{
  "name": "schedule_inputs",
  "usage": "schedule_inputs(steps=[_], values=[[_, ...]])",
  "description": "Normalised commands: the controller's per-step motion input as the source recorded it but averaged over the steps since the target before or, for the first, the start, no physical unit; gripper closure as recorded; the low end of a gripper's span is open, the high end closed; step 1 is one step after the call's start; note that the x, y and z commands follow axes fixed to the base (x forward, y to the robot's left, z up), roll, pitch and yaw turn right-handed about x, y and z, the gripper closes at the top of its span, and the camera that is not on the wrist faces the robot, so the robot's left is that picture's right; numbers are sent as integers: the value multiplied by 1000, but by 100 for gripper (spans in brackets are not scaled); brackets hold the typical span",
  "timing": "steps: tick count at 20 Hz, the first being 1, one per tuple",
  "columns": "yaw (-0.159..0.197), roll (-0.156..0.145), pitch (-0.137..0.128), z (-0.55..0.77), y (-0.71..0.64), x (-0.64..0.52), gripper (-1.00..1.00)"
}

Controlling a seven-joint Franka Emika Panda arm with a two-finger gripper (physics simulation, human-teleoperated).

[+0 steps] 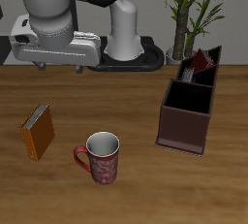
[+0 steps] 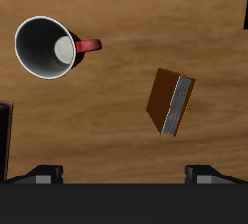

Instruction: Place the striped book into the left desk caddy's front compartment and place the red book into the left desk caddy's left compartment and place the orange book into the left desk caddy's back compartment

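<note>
Two books are showing plainly on the wooden bench (image 1: 136,184) from where I am standing. Nearest the front edge, a red patterned mug with a pale rim (image 1: 102,157) is standing upright, its handle pointing toward the small orange-brown hardcover book with pale page edges (image 1: 39,133). That orange book is sitting a little farther back, near the mug but not touching it, out in the open on the wood and well apart from the caddy.

Across the bench, the dark maroon-brown rectangular desk caddy with black insides (image 1: 189,112) is standing with its large square section toward the front and its narrower slots behind. The small dark-red hardcover book (image 1: 201,63) is leaning tilted in one of those narrow slots at the caddy's far end; I cannot tell which slot. A thin greyish sliver is showing beside it, too small to make out.

Farther back again, the end effector (image 1: 60,68) is hanging high above the bench, behind the orange book, with its two fingers spread wide and nothing between them. In the wrist view the end effector (image 2: 126,175) is looking straight down: the mug (image 2: 46,47) and the orange book (image 2: 170,102) are lying below it, apart from each other, and a dark corner of the caddy (image 2: 3,141) is just peeking in at the edge.

Behind everything, the white robot base (image 1: 126,29) is standing on a black plate, with a green potted plant (image 1: 194,5) beside it.
</note>
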Motion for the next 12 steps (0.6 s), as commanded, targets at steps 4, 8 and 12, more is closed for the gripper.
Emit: schedule_inputs(steps=[4, 8, 12], values=[[32, 106, 19, -54, -225, 170, -100], [7, 111, 12, -82, -290, 123, -100], [87, -61, -114, -43, -456, 54, -100]])
